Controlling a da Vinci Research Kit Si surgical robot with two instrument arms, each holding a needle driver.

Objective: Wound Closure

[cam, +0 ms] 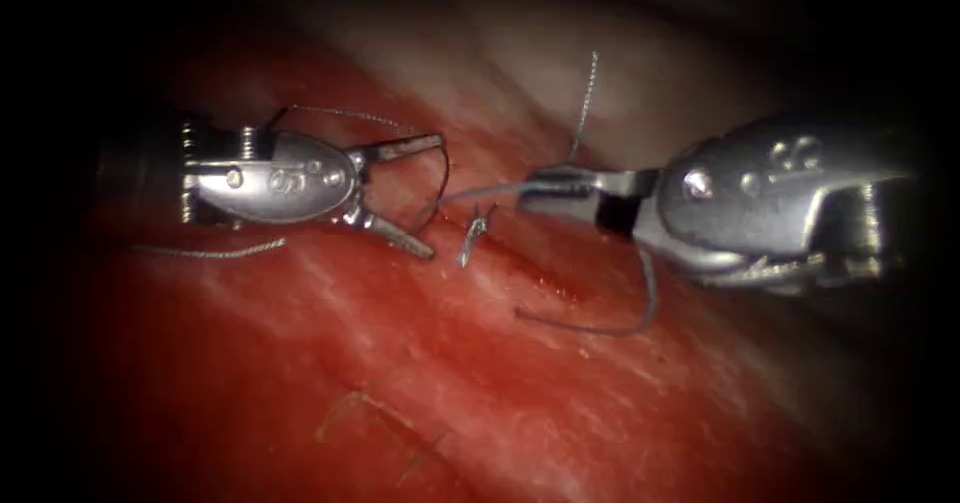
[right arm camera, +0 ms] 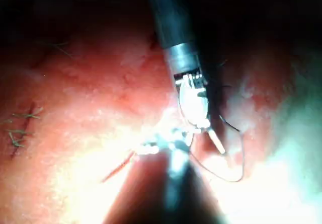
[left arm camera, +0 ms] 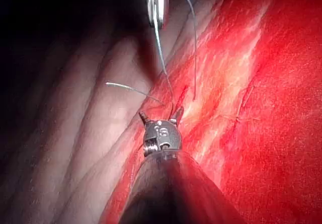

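Note:
My left tool (cam: 436,198) stands on the left side of the cut (cam: 530,263) with its jaws open and nothing held between them. A thin dark curved strand (cam: 444,178) spans its jaw tips; it is thread. My right tool (cam: 545,188) comes in from the right, jaws shut on the thread (cam: 480,194), which runs leftward to the left tool's jaws. A knot with short ends (cam: 475,233) sits on the cut. In the left wrist view the left tool (left arm camera: 160,116) stays open and thread (left arm camera: 160,48) rises to the right tool (left arm camera: 157,5).
One thread tail (cam: 585,93) rises behind the right tool, and a loose loop (cam: 640,313) lies below it on the tissue (cam: 600,403). Another strand (cam: 210,253) lies under the left tool. Earlier stitches (right arm camera: 20,128) mark the tissue, which is wet with red fluid.

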